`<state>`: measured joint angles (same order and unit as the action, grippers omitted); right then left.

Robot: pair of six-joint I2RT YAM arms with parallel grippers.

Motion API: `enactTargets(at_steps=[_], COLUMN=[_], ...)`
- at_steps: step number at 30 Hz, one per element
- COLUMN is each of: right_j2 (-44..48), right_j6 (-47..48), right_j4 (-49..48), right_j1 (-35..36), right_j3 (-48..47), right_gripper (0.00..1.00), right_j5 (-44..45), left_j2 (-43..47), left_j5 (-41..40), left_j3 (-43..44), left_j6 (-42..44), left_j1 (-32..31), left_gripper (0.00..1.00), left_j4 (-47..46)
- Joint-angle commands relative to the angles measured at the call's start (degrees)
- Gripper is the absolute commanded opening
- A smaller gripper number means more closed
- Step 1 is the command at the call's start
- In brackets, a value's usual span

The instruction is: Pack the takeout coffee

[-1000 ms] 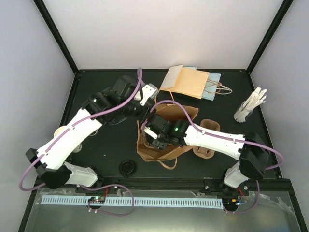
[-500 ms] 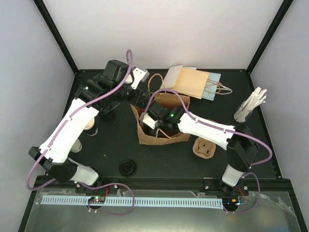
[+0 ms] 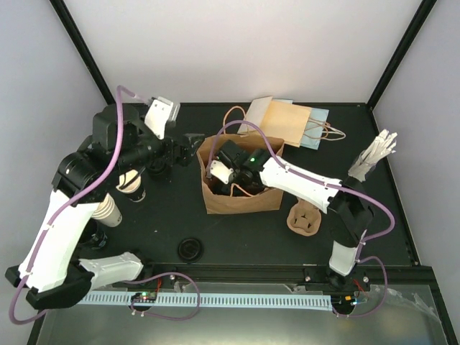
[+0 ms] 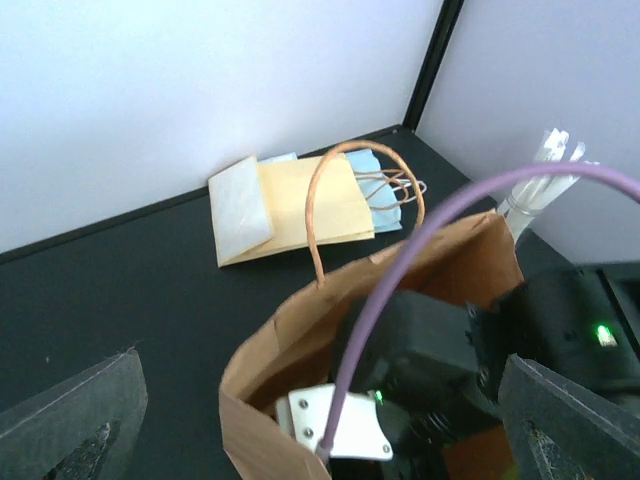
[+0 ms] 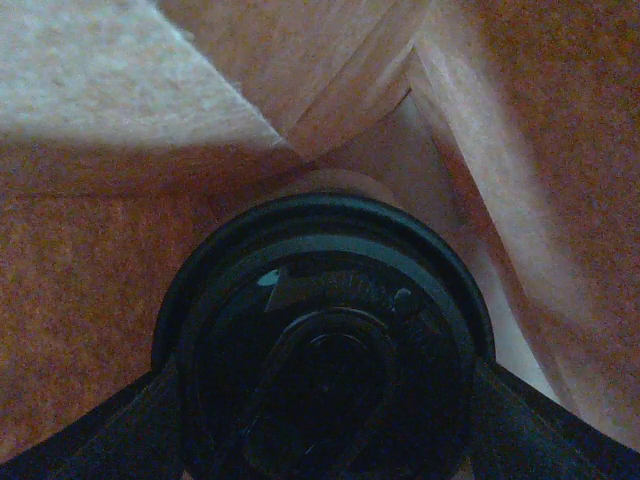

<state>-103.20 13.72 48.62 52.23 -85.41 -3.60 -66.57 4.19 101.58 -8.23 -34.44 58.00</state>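
White walls hem the black bench (image 3: 165, 215). Flat bags (image 3: 284, 122) at 1 o'clock, stirrers (image 3: 374, 157) at 3, a carrier (image 3: 303, 219) at 4 and a lid (image 3: 190, 249) at 7 ring the upright bag (image 3: 244, 203). Two cups (image 3: 131, 185) stand at 9 beside the left arm, whose left hand (image 3: 185, 146) is wide open and empty; the right hand (image 5: 325, 420), inside the bag, clasps a lidded cup (image 5: 320, 320).

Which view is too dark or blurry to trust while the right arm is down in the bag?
Right wrist: dim and orange-tinted inside the paper bag, with the lidded cup filling the frame, soft from closeness. Left wrist: well lit, but the purple cable crosses it out of focus. Top external: even light, sharp, though the bag's inside sits in shadow.
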Motion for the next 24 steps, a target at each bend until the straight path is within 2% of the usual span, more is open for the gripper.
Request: enactTargets(at_steps=[1, 7, 12, 15, 24], right_j2=[-6.20, -8.03, -8.23, -7.93, -3.82], right_j6=[2.06, 2.25, 0.71, -1.00, -3.38], right_j4=[4.87, 5.35, 5.63, 4.89, 0.28], right_j1=[-2.24, -4.13, -4.38, -4.11, -0.59], right_j3=[0.29, -0.26, 0.02, 1.90, 9.75], right_gripper=[0.37, 0.36, 0.35, 0.32, 0.32], right_j5=[-2.00, -4.53, -3.77, -1.00, 9.72], left_j2=[3.55, 9.56, 13.43, 14.69, 15.76], left_j5=[0.14, 0.91, 1.04, 0.58, 0.92], left_j3=[-6.01, -15.08, -19.41, -20.51, -22.29], left_j6=[-3.28, -4.21, -4.72, -4.77, -4.87], left_j1=[0.49, 0.48, 0.44, 0.43, 0.44], left_gripper=[0.99, 0.99, 0.99, 0.99, 0.99], left_j4=[-2.02, -2.37, -1.96, -1.26, -1.00])
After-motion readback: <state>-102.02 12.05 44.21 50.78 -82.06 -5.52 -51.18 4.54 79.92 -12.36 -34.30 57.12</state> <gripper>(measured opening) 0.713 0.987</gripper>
